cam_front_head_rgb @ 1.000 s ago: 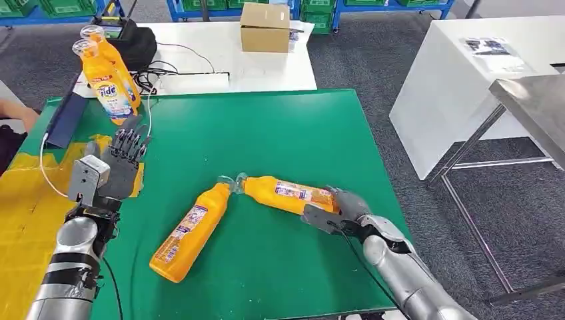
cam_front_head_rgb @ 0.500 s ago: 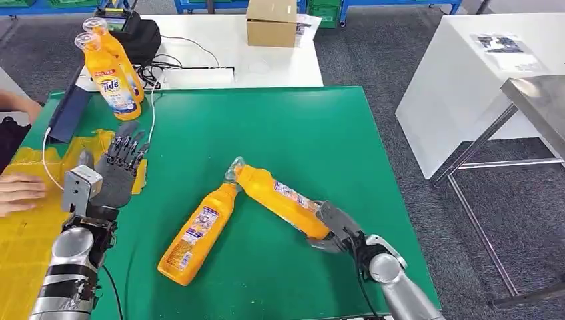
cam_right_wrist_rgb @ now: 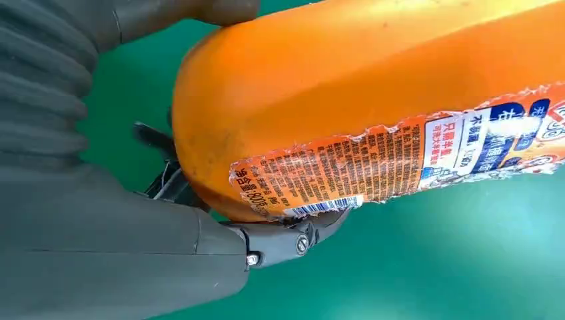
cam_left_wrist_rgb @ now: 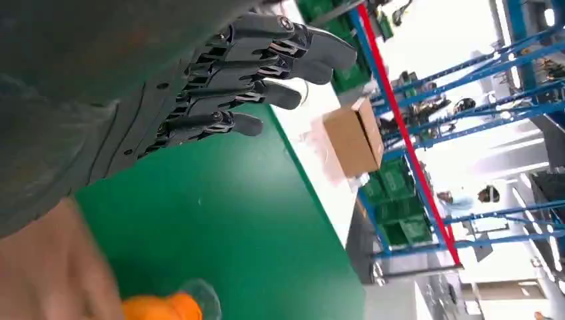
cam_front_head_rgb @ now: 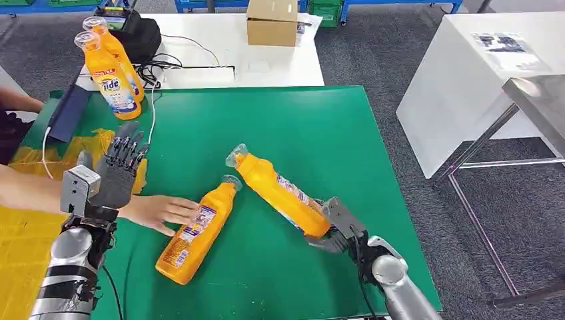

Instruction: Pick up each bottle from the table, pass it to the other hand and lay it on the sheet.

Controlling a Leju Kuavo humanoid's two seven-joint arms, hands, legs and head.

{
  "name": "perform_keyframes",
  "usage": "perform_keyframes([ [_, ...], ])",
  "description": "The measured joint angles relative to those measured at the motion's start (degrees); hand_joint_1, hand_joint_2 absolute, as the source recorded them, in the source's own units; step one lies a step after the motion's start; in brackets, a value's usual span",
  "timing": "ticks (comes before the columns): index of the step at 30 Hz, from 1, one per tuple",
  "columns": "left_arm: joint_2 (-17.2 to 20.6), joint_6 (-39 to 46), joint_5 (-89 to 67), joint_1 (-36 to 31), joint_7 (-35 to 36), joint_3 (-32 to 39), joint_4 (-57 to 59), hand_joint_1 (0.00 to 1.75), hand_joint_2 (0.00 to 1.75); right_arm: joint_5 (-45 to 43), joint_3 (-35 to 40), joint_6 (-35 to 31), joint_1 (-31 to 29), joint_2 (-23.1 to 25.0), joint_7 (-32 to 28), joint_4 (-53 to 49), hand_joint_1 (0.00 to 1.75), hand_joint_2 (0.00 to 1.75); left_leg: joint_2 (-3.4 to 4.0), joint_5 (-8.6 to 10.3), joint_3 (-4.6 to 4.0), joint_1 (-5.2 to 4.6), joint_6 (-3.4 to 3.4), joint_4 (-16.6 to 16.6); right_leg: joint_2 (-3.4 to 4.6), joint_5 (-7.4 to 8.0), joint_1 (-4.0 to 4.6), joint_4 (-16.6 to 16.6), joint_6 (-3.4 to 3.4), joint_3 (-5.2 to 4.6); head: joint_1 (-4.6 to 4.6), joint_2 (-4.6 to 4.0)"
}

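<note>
Since half a second ago, a person's hand [cam_front_head_rgb: 156, 211] is now reaching in from the left edge of the head view and touching the lying bottle [cam_front_head_rgb: 195, 233], where before it was resting back on the yellow sheet [cam_front_head_rgb: 23, 233]; the held bottle [cam_front_head_rgb: 280, 193] is also tilting steeper, its cap pointing further toward the upper left. I am seeing my right hand [cam_front_head_rgb: 333, 227] at lower centre-right gripping that held bottle by its base, and in the right wrist view the bottle [cam_right_wrist_rgb: 373, 113] is sitting pressed into the hand [cam_right_wrist_rgb: 100, 220], with a finger curling under its orange body and the torn label facing the camera. My left hand [cam_front_head_rgb: 116, 170] is hovering at middle left with its fingers spread apart and holding nothing, above the edge where sheet and green table [cam_front_head_rgb: 266, 120] meet; the left wrist view is showing the same hand [cam_left_wrist_rgb: 220, 87], its fingers [cam_left_wrist_rgb: 266, 93] splayed over the green surface. The lying bottle is resting on its side at lower centre, cap toward the upper right, near the held bottle's neck but apart from it. Two standing bottles [cam_front_head_rgb: 110, 67] are waiting upright at upper left, touching each other. Beyond, a box [cam_front_head_rgb: 271, 22] is sitting on a white table [cam_front_head_rgb: 213, 53].
</note>
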Motion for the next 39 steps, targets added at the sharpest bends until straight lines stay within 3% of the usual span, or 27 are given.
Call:
perform_keyframes([
  [6,-0.9,-4.8,5.5,2.2,4.1,0.0,-1.9,0.0,0.0,-0.9,0.0,-2.8,0.9,2.4,-0.2,-4.0,1.75,1.75,0.02,0.0,-0.02,0.0,0.0,0.0,0.0,0.0,0.0,0.0,0.0,-0.09,0.0,0.0],
  [7,-1.2,-5.8,7.1,2.8,5.3,-0.1,-2.5,0.0,1.75,-0.9,0.0,-3.8,1.1,3.0,-0.5,-4.7,1.75,1.75,0.01,0.0,-0.03,0.0,0.0,0.0,0.0,-0.01,0.0,0.0,-0.01,-0.09,0.0,0.0],
  [12,-2.3,-9.9,17.7,6.5,11.5,-1.6,-6.6,0.0,1.75,0.6,0.3,-7.3,2.3,6.2,-2.2,-10.4,1.75,1.75,0.04,0.0,-0.1,0.0,0.0,0.0,0.02,-0.02,0.0,0.0,-0.02,-0.16,0.0,0.0],
  [20,-2.8,-9.8,20.8,9.9,13.9,-7.9,-12.0,0.0,1.75,2.6,7.6,-8.5,1.7,10.4,-1.6,-16.3,1.75,1.75,0.03,0.0,-0.14,0.0,0.0,0.0,0.0,-0.04,0.01,0.0,-0.04,-0.2,0.02,0.0],
  [31,-3.1,-9.0,19.2,9.9,13.2,-14.0,-14.6,0.0,1.75,2.1,17.5,-8.9,-2.4,13.5,0.5,-12.7,1.75,1.75,0.0,0.02,-0.14,0.0,-0.01,0.0,0.0,-0.03,0.0,0.0,-0.04,-0.19,0.0,0.0],
  [39,-3.2,-8.2,17.8,9.6,12.5,-15.8,-15.5,0.0,1.75,1.5,20.2,-9.0,-3.2,14.4,0.6,-9.4,1.75,1.75,0.01,0.01,-0.14,0.0,-0.01,0.0,0.0,-0.04,0.0,0.0,-0.04,-0.21,0.0,0.0],
])
